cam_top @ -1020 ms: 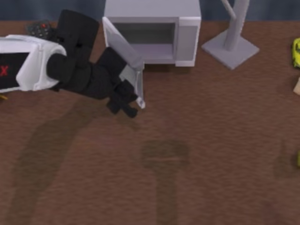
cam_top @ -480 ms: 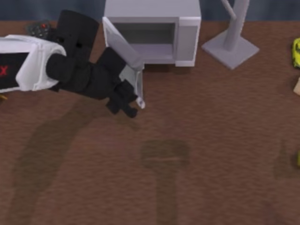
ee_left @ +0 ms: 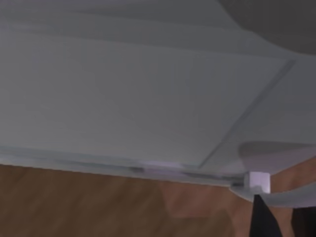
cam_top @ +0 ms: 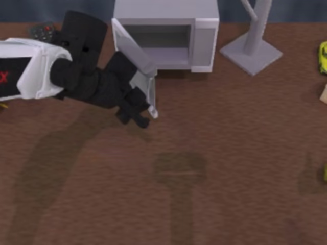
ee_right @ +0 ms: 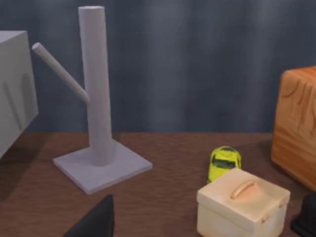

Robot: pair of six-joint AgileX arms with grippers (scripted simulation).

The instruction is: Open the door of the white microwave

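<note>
The white microwave (cam_top: pixel 166 10) stands at the table's back, its cavity showing. Its door (cam_top: pixel 132 48) is swung out toward the front left, hinged at the microwave's left side. My left gripper (cam_top: pixel 145 113) is at the door's free edge, shut on the small white handle (cam_top: pixel 154 113). In the left wrist view the door (ee_left: pixel 123 98) fills most of the picture, with the handle (ee_left: pixel 259 181) just above my left gripper (ee_left: pixel 286 222). The right arm is outside the top view; my right gripper (ee_right: pixel 202 232) is open and holds nothing.
A grey stand (cam_top: pixel 250 51) with a square base sits right of the microwave. At the far right lie a yellow toy car (ee_right: pixel 224 163), a cream box (ee_right: pixel 242 202) and a wooden block (ee_right: pixel 296 123). A dark remote (cam_top: pixel 43 31) lies behind my left arm.
</note>
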